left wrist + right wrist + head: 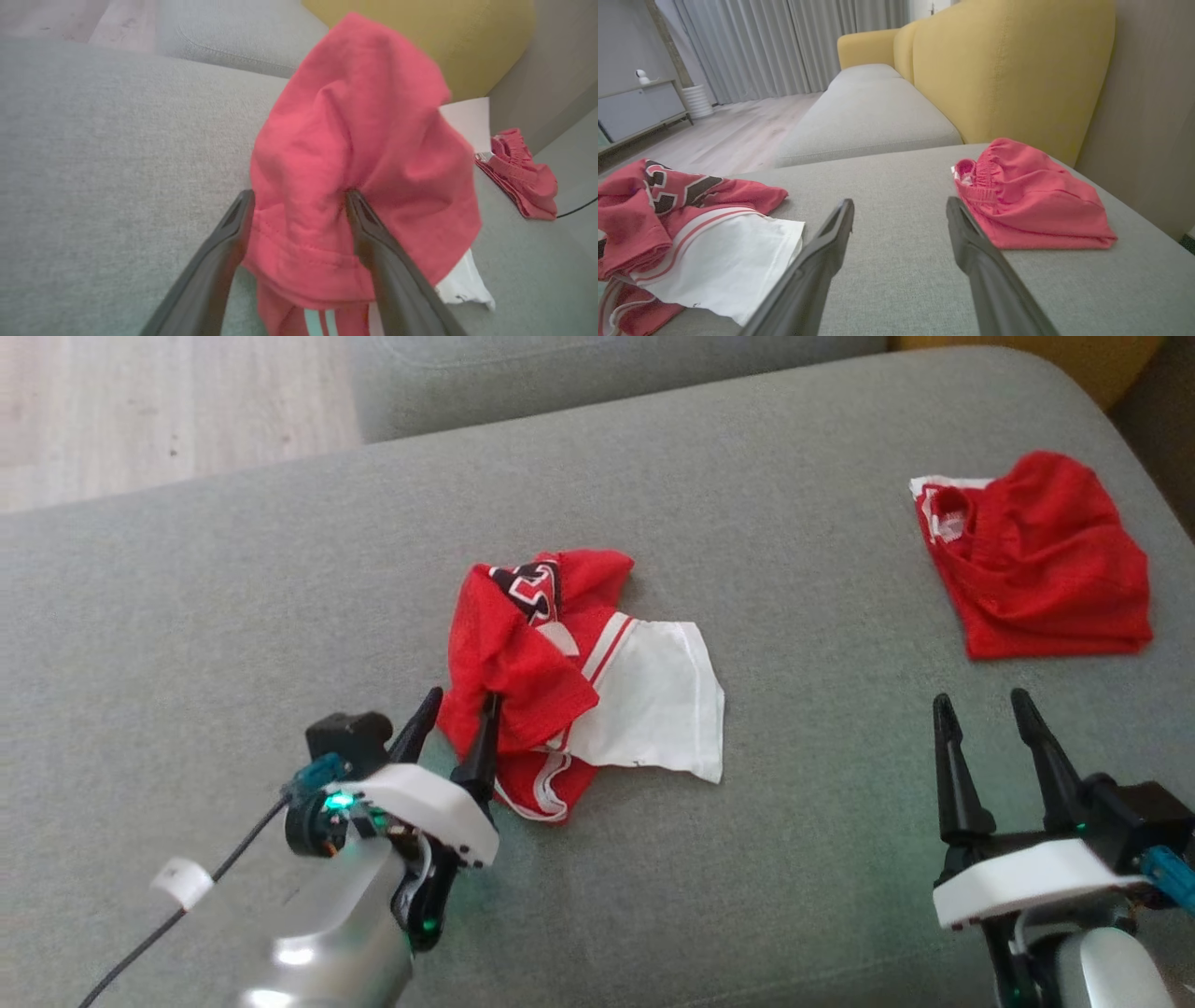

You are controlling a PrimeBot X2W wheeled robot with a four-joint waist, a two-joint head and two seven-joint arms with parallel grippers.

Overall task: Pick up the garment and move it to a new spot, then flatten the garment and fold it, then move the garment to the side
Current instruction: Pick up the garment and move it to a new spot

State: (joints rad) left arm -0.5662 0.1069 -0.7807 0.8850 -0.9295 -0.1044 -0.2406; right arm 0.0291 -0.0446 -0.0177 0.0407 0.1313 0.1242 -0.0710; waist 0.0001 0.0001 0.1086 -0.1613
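Left gripper stands spread wide at the near-left edge of the crumpled red-and-white jersey, heaped mid-way along the grey sofa seat, a fold loose between its jaws. Right gripper, equally wide, waits well right of the jersey, probably for flattening.

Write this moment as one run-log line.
left hand: open, astride jersey edge | right hand: open, empty | red shorts: apart, far right

End effector between red jersey and shorts
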